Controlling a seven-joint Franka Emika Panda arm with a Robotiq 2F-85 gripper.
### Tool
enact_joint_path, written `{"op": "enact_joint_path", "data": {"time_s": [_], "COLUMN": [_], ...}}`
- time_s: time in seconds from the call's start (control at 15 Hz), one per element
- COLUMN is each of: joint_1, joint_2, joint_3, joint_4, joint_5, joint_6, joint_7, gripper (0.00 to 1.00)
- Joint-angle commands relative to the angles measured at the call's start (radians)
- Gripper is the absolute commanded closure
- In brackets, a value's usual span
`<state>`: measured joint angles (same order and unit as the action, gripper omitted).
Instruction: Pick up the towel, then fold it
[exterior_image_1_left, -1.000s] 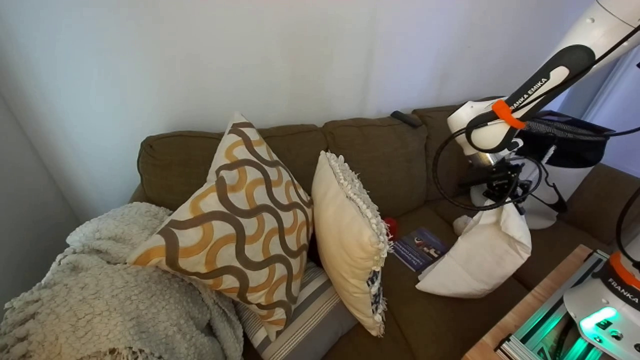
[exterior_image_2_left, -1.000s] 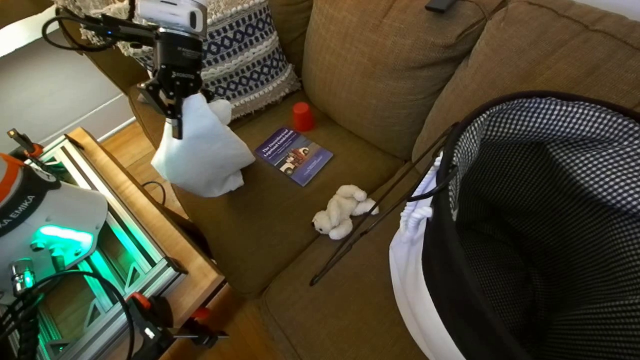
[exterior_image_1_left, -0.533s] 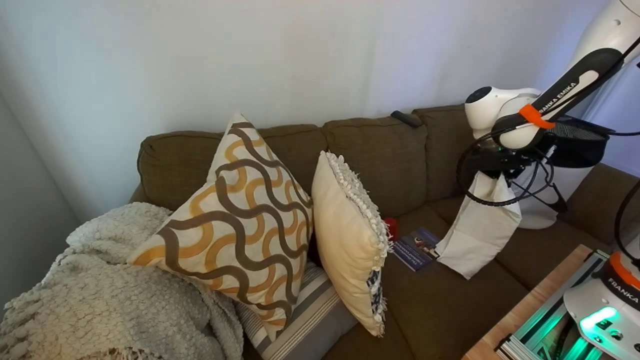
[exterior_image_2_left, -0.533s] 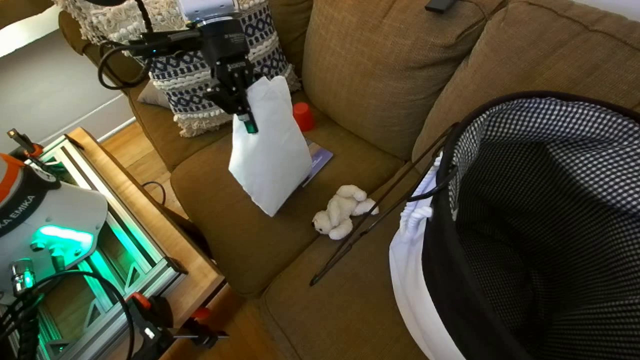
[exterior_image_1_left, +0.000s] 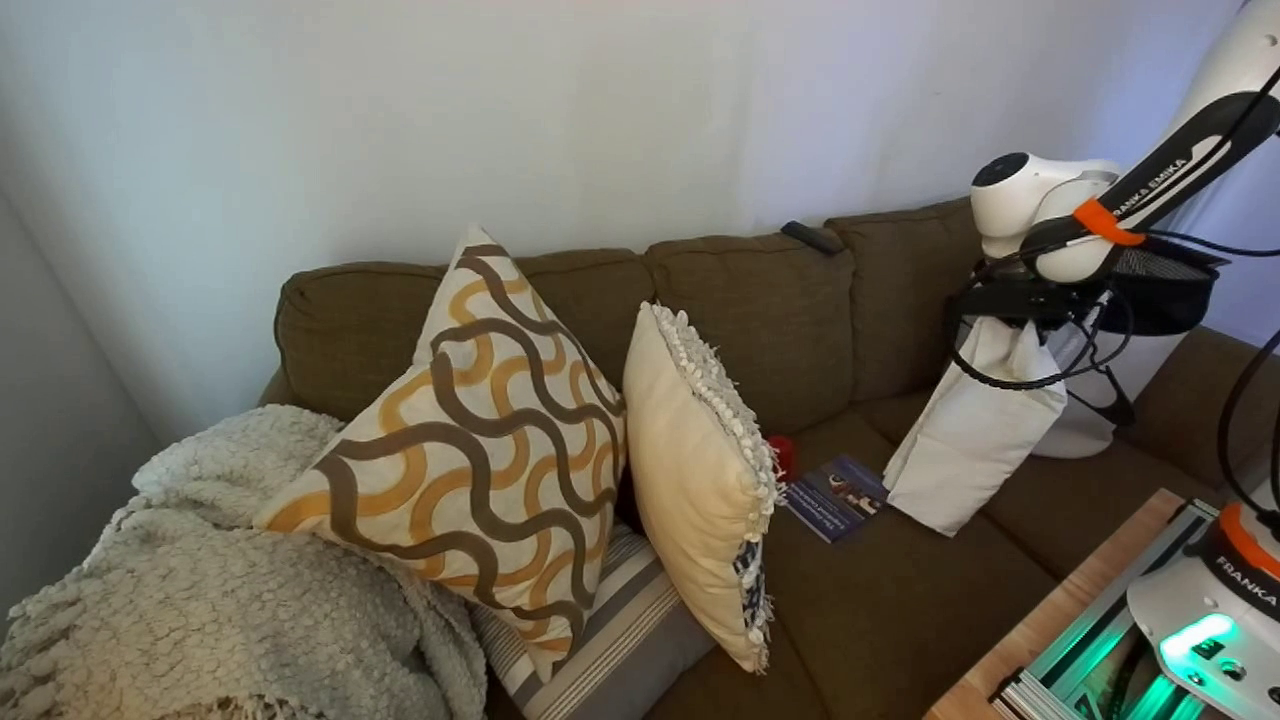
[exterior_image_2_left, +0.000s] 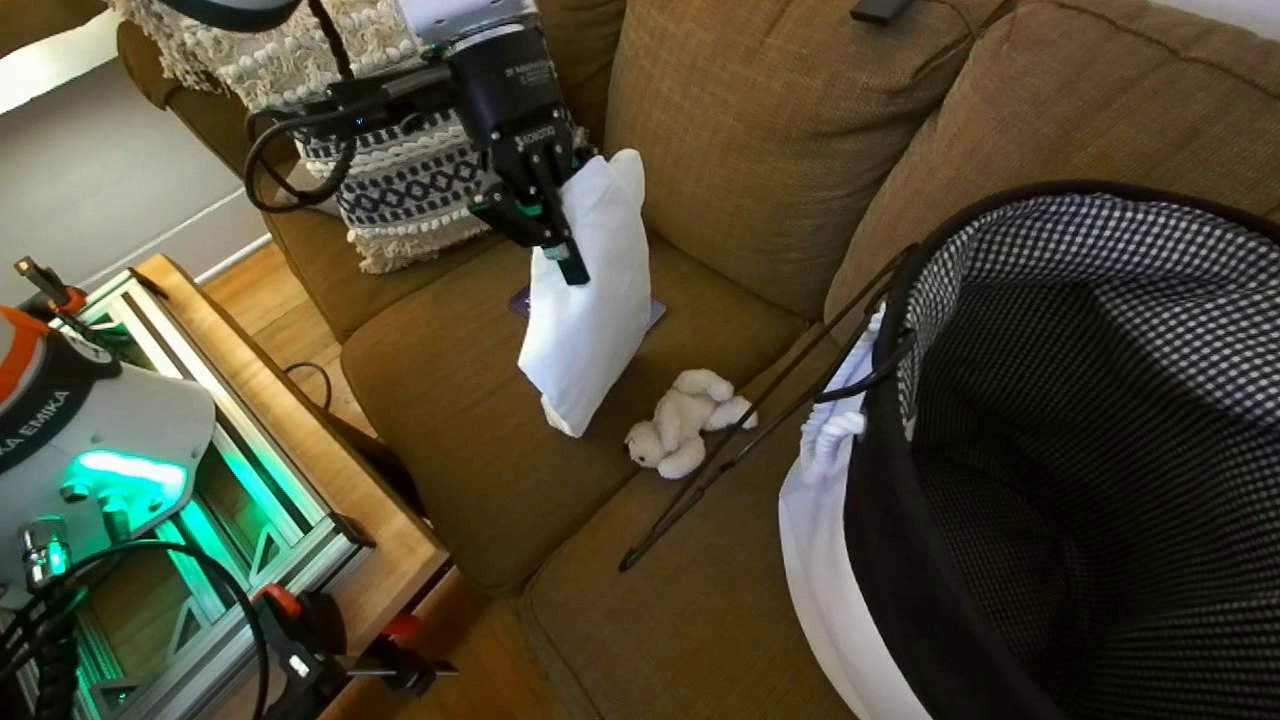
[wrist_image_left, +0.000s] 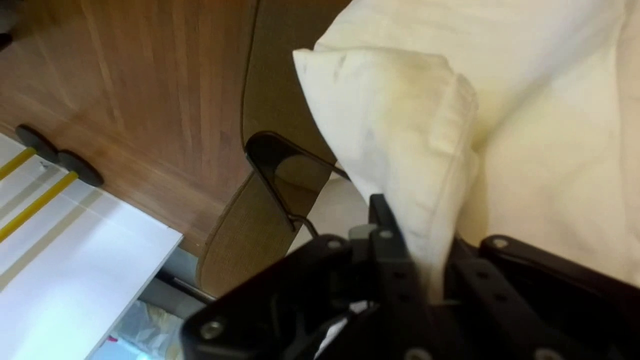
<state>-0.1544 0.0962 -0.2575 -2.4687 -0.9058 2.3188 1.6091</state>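
Note:
The towel is a white cloth (exterior_image_2_left: 595, 310) that hangs in a folded-over shape above the sofa seat. It shows in both exterior views (exterior_image_1_left: 965, 450) and fills the right of the wrist view (wrist_image_left: 545, 130). My gripper (exterior_image_2_left: 572, 262) is shut on the towel's upper part and points down at a tilt. In the wrist view the cloth is pinched between the two fingers (wrist_image_left: 420, 227), with a flap bent over above them. The far finger is hidden behind the cloth in an exterior view.
On the sofa lie a blue-purple book (exterior_image_1_left: 832, 498), a red cup (exterior_image_1_left: 783, 455) and a white plush bear (exterior_image_2_left: 685, 425). A black-and-white hamper (exterior_image_2_left: 880, 500) with a thin wire handle (exterior_image_2_left: 700, 480) stands beside them. Pillows (exterior_image_1_left: 690, 480) lean nearby. The robot's wooden table edge (exterior_image_2_left: 330, 440) borders the seat.
My gripper has carried the towel along the sofa toward the bear and hamper, and a little higher. The towel now hangs in front of the book and hides the cup in an exterior view.

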Motion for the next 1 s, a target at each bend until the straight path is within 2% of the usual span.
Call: {"op": "enact_joint_path", "data": {"time_s": [0.0,0.4,0.6,0.8,0.93], "joint_1": [-0.022,0.01,0.002,0.006,0.0], "joint_2": [0.009,-0.002,-0.051,-0.035,-0.011], "joint_3": [-0.005,0.053,0.061,0.068,0.069], "joint_4": [0.043,0.09,0.1,0.15,0.181], "joint_5": [-0.052,0.009,0.057,0.097,0.175], "joint_6": [-0.055,-0.173,-0.206,-0.284,-0.32], "joint_7": [0.057,0.065,0.063,0.068,0.028], "gripper": [0.99,0.99,0.99,0.99,0.99]}}
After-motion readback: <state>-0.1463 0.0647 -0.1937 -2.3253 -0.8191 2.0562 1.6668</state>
